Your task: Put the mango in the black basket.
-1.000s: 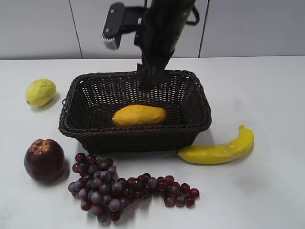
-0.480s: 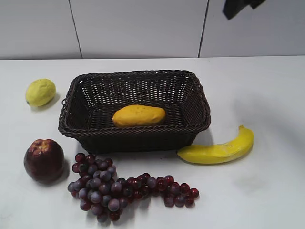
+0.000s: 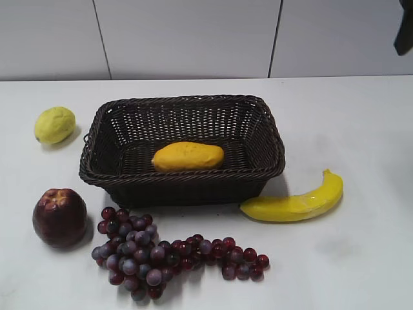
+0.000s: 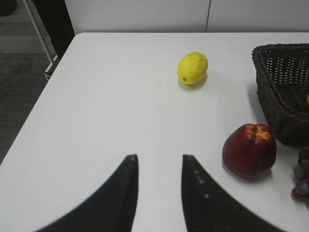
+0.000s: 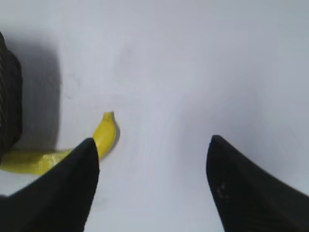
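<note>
Overall, the white table [image 3: 361,129] carries every item, and the black basket [image 3: 182,174] serves as the landmark. Its woven walls flare outward under a braided rim. The grape bunch [image 3: 161,252] lies just in front of the basket; the banana [image 3: 297,203] lies at its front right corner, close to the wall; the red apple [image 3: 59,217] sits off its front left corner; the lemon [image 3: 55,124] sits apart from its left rim. The mango [image 3: 188,156] rests lengthwise on the basket floor, near the front wall, so the placing appears complete. Judged by its look, the mango is smooth, plump and firm, moderately light, and likely to slip under a narrow pinch; the surest hold would be across its short middle, from above. The left gripper [image 4: 158,166] hangs over bare table left of the basket, jaws parted by a narrow gap and holding nothing. The right gripper [image 5: 152,166] hangs right of the basket, above the banana tip, jaws spread wide and empty.
</note>
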You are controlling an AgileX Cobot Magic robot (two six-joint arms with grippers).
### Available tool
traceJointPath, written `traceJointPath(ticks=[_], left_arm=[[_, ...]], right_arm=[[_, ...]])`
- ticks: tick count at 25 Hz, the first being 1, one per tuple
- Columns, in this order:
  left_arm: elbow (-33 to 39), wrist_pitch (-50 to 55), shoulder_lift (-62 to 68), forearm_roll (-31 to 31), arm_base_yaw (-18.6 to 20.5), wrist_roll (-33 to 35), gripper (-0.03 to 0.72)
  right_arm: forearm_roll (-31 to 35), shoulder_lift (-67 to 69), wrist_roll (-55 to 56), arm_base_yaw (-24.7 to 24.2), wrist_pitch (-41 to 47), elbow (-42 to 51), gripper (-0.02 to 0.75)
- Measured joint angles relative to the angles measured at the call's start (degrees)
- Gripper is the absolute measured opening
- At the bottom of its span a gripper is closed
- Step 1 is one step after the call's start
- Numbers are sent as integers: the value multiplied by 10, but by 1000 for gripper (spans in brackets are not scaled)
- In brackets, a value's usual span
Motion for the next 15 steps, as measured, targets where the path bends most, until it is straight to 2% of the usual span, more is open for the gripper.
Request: traceJointPath(ticks=[4, 8, 15], left_arm=[[0, 0, 0, 0, 0, 0, 240], [0, 0, 0, 0, 0, 0, 240], [0, 0, 0, 0, 0, 0, 240]], right_arm=[[3, -91, 2, -8, -1, 135, 531], [11, -215, 11, -8, -39, 269, 530], [7, -410, 16, -8, -79, 442, 530]])
